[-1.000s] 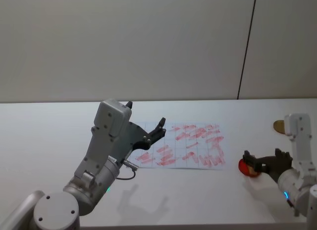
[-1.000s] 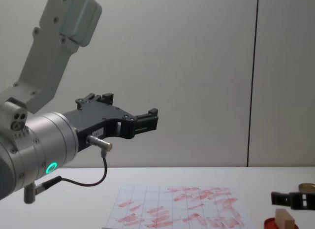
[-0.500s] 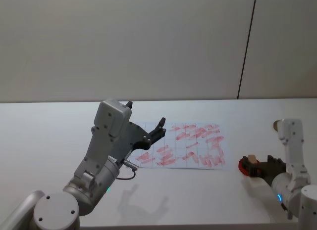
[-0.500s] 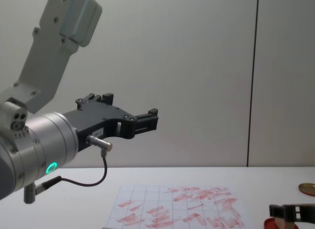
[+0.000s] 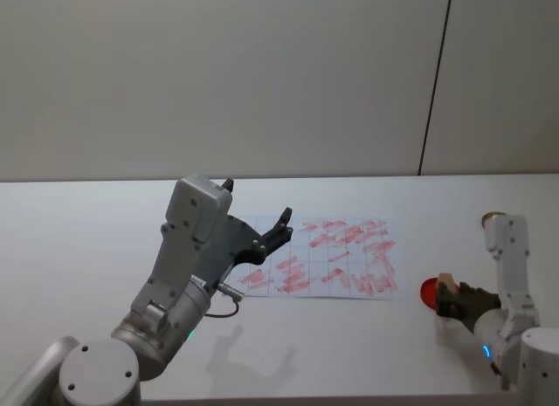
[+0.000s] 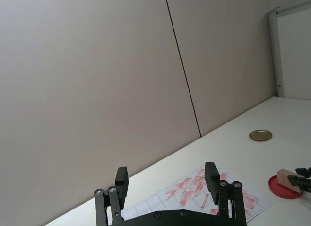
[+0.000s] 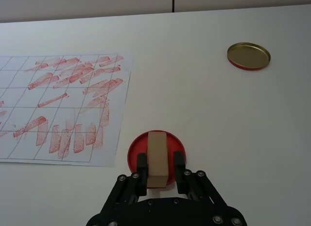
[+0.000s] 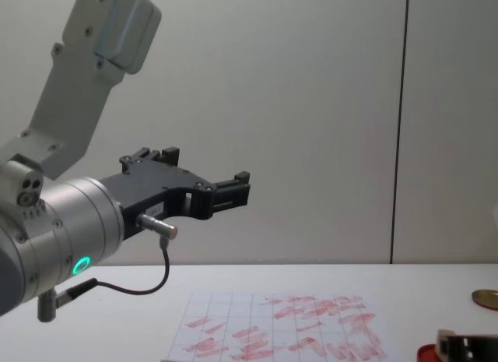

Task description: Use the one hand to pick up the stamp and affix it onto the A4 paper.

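Nearest the robot on the right, the right gripper (image 7: 159, 173) is low over the tabletop (image 7: 218, 114). Its black fingers (image 7: 141, 168) are spread to either side of the stamp (image 7: 157, 157). One finger lies against the block's side and the other stands just off it, so there is no firm pinch yet. The stamp stands on the red ink pad (image 7: 132, 150), between the fingertips, its far end reaching past them. To the left of the pad lies the A4 paper (image 7: 58, 104), flat and covered with red marks. Farther back on the right, well apart from the pad, sits the gold lid (image 7: 248, 55). The left gripper (image 6: 166, 178) is held high above the paper's left part, fingers wide apart and holding nothing.

Compared with a second ago, the right gripper has dropped and drawn in. Its fingers were then wide around the pad and are now narrowed about the stamp, and in the chest view it has sunk to the lower edge. The left arm has not moved.
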Controlling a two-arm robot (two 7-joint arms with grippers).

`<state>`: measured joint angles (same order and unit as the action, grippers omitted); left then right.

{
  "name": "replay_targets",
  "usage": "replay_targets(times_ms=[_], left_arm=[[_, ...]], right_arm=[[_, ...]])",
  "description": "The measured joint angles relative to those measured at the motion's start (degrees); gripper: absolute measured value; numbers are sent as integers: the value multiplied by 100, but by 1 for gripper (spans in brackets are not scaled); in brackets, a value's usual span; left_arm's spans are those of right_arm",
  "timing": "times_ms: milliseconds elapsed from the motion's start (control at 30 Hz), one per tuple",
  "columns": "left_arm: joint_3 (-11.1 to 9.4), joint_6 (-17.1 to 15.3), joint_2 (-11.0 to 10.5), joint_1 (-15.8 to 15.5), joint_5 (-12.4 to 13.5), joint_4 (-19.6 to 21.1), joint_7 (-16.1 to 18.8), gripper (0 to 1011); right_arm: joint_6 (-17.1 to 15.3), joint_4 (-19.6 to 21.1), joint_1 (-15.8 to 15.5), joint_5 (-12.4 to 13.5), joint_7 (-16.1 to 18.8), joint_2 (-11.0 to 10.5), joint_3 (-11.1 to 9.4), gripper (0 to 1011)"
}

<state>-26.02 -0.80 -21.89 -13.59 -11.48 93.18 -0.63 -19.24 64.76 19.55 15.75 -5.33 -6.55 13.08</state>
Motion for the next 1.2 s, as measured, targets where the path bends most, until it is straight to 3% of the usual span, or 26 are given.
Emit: replay_targets(times_ms=[200,500,933,1200], left_arm=[[0,0,0,0,0,0,0,993],[0,0,0,0,0,0,0,993],[0,0,0,0,0,0,0,993],[0,0,0,0,0,0,0,993]], right_arm=[[13,-104,54,7,-26,41,4,217],[93,-114,94,-17,-29,77,10,216],[104,175,114,-180,-24,75,-14,216],[70,69,174,-271,-2,89,-21,217]])
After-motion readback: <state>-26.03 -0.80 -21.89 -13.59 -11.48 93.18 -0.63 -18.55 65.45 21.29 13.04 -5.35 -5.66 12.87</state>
